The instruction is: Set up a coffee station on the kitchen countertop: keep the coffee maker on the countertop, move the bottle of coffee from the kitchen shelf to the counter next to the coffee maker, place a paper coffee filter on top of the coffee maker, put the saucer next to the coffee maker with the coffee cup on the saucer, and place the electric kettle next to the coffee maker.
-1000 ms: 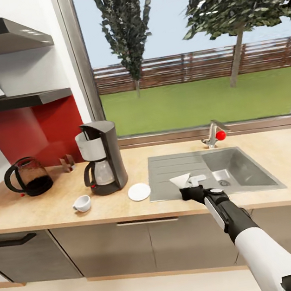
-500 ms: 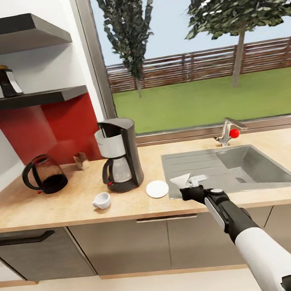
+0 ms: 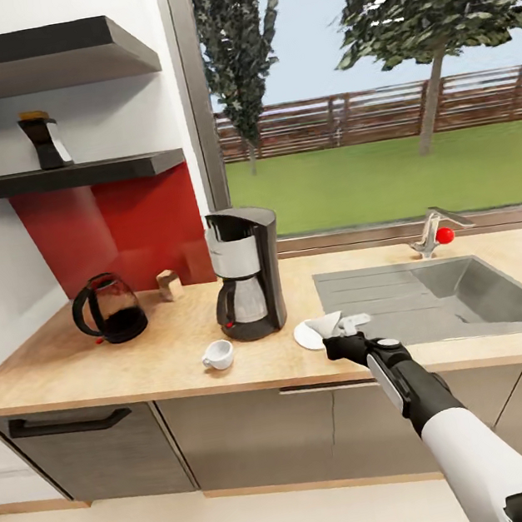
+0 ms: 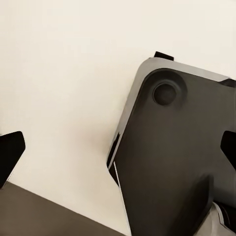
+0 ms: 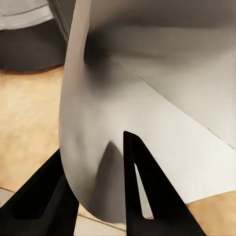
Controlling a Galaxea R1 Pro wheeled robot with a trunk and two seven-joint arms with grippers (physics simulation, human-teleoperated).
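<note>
The black and silver coffee maker (image 3: 246, 276) stands on the wooden countertop (image 3: 142, 364). A dark glass electric kettle (image 3: 109, 310) sits to its left, a white coffee cup (image 3: 218, 355) in front of it. The white saucer (image 3: 305, 338) lies to its right, partly covered by the paper coffee filter (image 3: 326, 323). My right gripper (image 3: 342, 331) is shut on that white filter (image 5: 113, 123), pinched between its black fingers (image 5: 147, 191). The bottle of coffee (image 3: 44, 142) stands on the lower dark shelf (image 3: 111, 168). My left gripper (image 4: 118, 152) is open, over pale floor and the robot's dark base.
A steel sink (image 3: 436, 301) with a red-knobbed faucet (image 3: 433, 232) lies right of the saucer. A small brown box (image 3: 169, 285) sits by the red backsplash. Grey cabinets run below the counter, and a large window stands behind it.
The whole view has shifted, so the camera has moved left along the counter. My right gripper with the filter now sits over the saucer instead of the sink's drainboard.
</note>
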